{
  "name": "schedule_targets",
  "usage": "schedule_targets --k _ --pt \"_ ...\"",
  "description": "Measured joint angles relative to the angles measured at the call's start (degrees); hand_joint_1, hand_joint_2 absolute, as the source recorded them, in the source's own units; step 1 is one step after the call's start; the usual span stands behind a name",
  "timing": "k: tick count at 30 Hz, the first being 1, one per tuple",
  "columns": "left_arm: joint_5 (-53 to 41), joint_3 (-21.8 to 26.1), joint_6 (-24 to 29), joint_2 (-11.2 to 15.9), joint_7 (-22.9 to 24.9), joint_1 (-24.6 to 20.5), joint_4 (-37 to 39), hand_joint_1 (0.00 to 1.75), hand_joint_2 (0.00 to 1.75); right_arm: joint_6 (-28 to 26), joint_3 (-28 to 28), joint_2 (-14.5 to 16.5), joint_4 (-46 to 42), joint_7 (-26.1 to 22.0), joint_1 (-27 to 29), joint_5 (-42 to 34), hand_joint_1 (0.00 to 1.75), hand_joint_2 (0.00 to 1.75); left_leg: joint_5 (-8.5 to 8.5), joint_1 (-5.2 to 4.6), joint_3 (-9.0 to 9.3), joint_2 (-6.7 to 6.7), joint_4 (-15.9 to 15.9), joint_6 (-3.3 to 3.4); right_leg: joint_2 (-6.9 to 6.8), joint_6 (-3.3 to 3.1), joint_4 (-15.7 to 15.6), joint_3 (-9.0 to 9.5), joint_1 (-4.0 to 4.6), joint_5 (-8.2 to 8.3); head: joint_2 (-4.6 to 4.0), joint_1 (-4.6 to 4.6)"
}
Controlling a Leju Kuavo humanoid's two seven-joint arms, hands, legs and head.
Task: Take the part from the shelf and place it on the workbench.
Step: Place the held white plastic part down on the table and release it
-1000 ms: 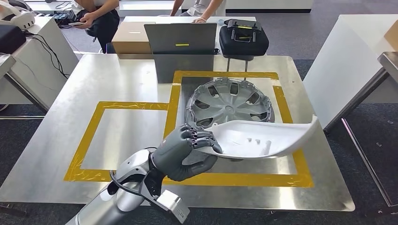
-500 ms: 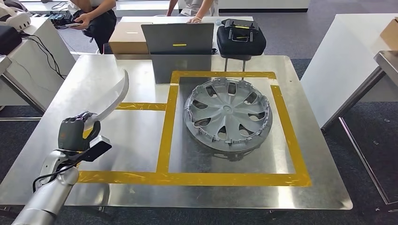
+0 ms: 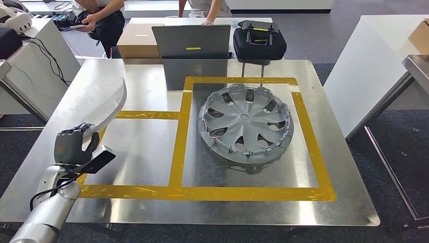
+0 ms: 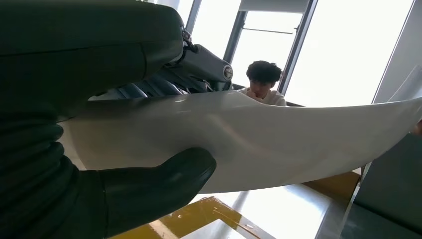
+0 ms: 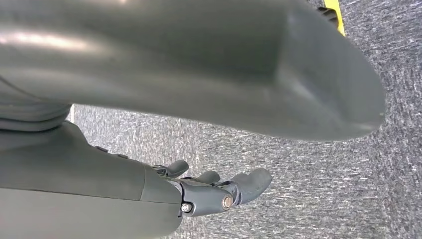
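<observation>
The left hand (image 3: pixel 76 144) grips one end of the white curved part (image 3: pixel 112 109), thumb under and fingers over it as the left wrist view shows, and holds it standing up on edge above the desk's (image 3: pixel 152 76) left side, over the left arm of the yellow tape outline (image 3: pixel 146 115). The right hand (image 5: pixel 219 191) hangs below the desk over carpet, fingers loosely apart and holding nothing. The wheel cover (image 3: pixel 246 122) already fills the right taped square, so the left square looks like the part's place. To set it down well, I would tip the part flat, lower its free end first inside the tape, keep clear of the wheel cover and the laptop (image 3: pixel 191 41) at the far edge, and loosen the fingers only once it rests.
</observation>
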Motion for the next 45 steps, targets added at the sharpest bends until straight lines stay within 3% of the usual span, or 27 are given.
schedule_targets --k 12,19,30,34,35,39,41,45 --pt "-1.4 0.0 -0.1 -1.0 -0.7 2.4 1.1 1.75 1.75 0.8 0.1 0.0 0.0 -1.0 -0.3 1.2 0.00 0.00 -0.01 0.00 0.00 0.01 0.0 0.01 0.00 0.00 0.0 0.01 0.00 0.00 0.00 0.00" --pt "-5.1 -0.8 -0.9 -3.9 0.4 6.5 -0.8 1.75 1.75 1.4 0.5 -0.1 0.0 -1.4 -0.4 2.1 0.00 0.00 -0.03 -0.03 0.00 -0.01 0.0 0.03 0.00 0.04 0.0 0.03 0.00 -0.02 0.00 0.00" --pt "-5.7 -3.3 -1.2 -6.3 -0.1 6.0 0.6 1.75 1.75 1.6 0.7 -0.1 0.0 -2.0 -0.4 2.6 0.00 0.00 -0.03 -0.04 0.10 -0.05 0.0 0.05 -0.05 0.05 -0.1 0.15 0.00 -0.02 0.00 0.01" --pt "-5.1 -4.2 -0.8 -6.9 -0.3 5.3 2.0 0.00 1.75 1.6 0.9 -0.1 0.0 -2.1 -0.4 2.6 0.00 0.00 -0.03 -0.03 0.13 -0.07 0.0 0.05 -0.10 0.05 -0.1 0.19 0.00 -0.02 0.00 0.01" --pt "-4.7 -4.4 -0.7 -7.1 -0.6 5.2 2.3 0.00 1.75 1.6 1.0 -0.1 0.0 -2.1 -0.4 2.7 0.00 0.00 -0.03 -0.03 0.13 -0.07 0.0 0.05 -0.10 0.06 -0.1 0.19 0.00 -0.02 0.00 0.01" --pt "-2.9 -4.8 -0.9 -7.4 -1.7 5.3 2.9 0.00 0.00 1.6 1.0 -0.1 0.0 -2.1 -0.3 2.6 0.00 0.00 -0.03 -0.03 0.14 -0.04 0.0 0.04 -0.08 0.06 -0.1 0.19 0.00 -0.02 0.00 0.01" --pt "2.8 -5.0 -5.2 -7.3 -2.5 6.1 1.1 0.00 0.00 1.6 1.0 -0.1 0.0 -2.1 -0.3 2.5 0.00 0.00 -0.03 -0.03 0.14 -0.03 0.0 0.04 -0.08 0.06 -0.1 0.17 0.01 -0.02 0.00 -0.01" --pt "23.8 -5.8 -14.4 -7.2 -3.8 7.8 -4.9 0.00 0.00 1.5 1.0 -0.1 0.0 -2.1 0.0 2.1 0.00 0.00 -0.03 -0.02 0.10 -0.09 0.0 0.04 -0.09 0.07 -0.1 0.16 0.02 -0.03 0.00 0.00"
